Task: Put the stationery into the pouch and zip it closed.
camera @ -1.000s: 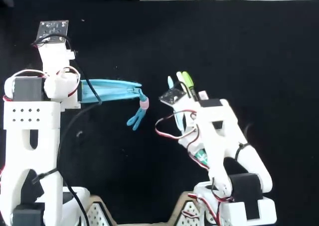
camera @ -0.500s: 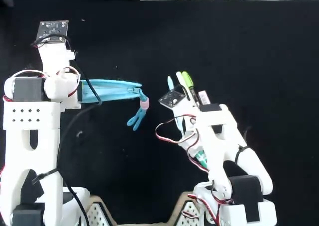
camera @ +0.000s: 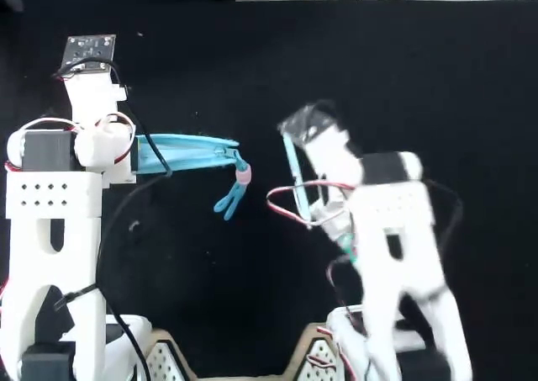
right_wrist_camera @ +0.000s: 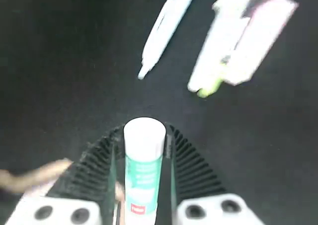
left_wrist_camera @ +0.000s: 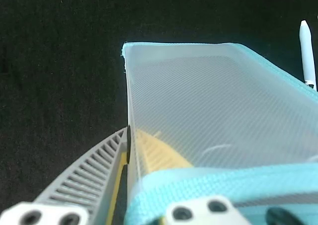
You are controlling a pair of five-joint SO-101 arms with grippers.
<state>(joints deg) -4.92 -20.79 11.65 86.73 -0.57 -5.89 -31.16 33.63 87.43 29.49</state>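
Firmly, the right hand [right_wrist_camera: 144, 134] pinches a glue stick [right_wrist_camera: 143, 170], its white end poking forward
Left hand [left_wrist_camera: 128, 145] clamps the pouch [left_wrist_camera: 208, 106] by one end

High camera looks down over the table [camera: 420, 61]. Wrist cameras sit close behind left claw [left_wrist_camera: 128, 135] and right claw [right_wrist_camera: 144, 130], facing forward; all share the pen [camera: 290, 158].

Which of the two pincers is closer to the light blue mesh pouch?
Left. The left pincer is clamped on one end of the pouch. The right pincer is apart from it, beyond its zipper end, gripping a glue stick.
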